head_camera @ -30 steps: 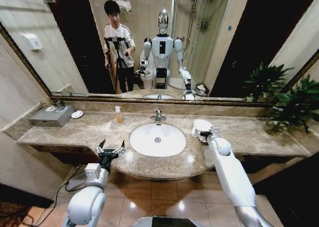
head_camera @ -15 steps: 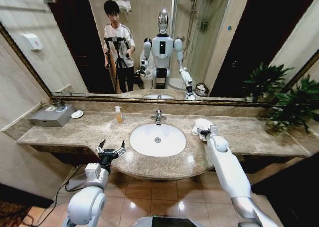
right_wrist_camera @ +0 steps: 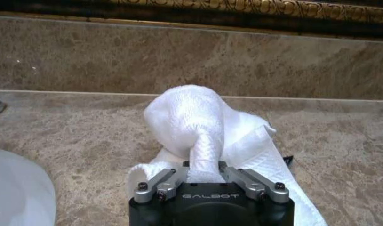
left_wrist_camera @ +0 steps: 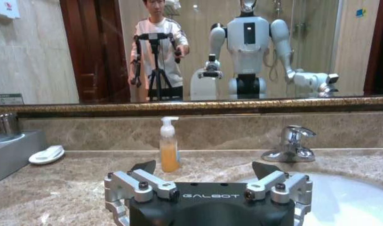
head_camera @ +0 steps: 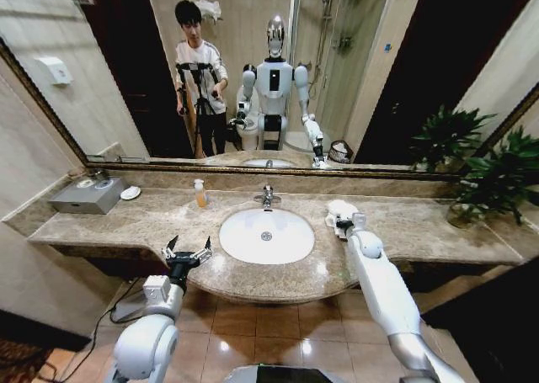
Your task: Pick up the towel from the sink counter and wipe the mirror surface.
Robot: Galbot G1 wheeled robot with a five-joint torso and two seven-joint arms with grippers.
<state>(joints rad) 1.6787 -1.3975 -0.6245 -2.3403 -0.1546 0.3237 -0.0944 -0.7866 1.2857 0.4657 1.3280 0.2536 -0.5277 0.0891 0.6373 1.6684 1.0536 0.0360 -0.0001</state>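
White terry, the towel [right_wrist_camera: 198, 127] lies on the counter [head_camera: 135, 219] to the right of the basin [head_camera: 266, 236], just in front of the backsplash under the mirror [head_camera: 379, 80]. The right gripper [right_wrist_camera: 204, 172] sits low over it, fingers pinched together on a bunched fold that stands up between them; the rest of the cloth spreads on the marble beneath. So the pick-up is the step in hand, with the grasp seemingly made but the cloth not yet lifted clear. Next comes a lift up and forward to the glass, high enough that the trailing corner clears the backsplash. The left gripper [left_wrist_camera: 207, 181] waits with fingers spread at the counter's front edge, left of the basin.
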